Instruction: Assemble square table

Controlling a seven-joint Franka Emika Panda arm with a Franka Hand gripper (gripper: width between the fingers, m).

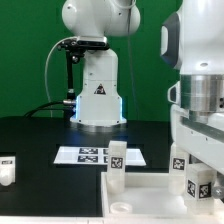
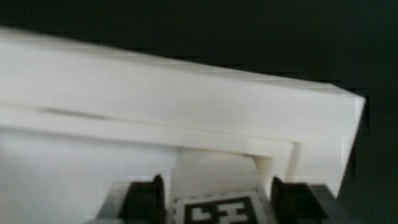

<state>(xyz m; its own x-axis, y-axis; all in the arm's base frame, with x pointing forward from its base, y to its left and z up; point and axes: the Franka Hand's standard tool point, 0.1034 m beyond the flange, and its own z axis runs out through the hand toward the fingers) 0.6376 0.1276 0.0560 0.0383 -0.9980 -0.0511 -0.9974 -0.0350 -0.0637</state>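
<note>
The white square tabletop (image 1: 140,203) with its raised rim lies at the front of the exterior view. Two white legs (image 1: 117,160) with marker tags stand at its far edge. Another leg (image 1: 8,168) rests on the black table at the exterior view's left. My gripper (image 1: 195,172) hangs over the tabletop's right part, shut on a fourth leg (image 1: 201,186) that is held upright. In the wrist view that leg (image 2: 217,185) sits tightly between my dark fingers (image 2: 146,200), its tag facing the camera, with the tabletop's corner and rim (image 2: 160,90) right beyond it.
The marker board (image 1: 88,155) lies flat on the black table behind the tabletop. The robot's white base (image 1: 97,95) stands at the back centre, with a green wall behind it.
</note>
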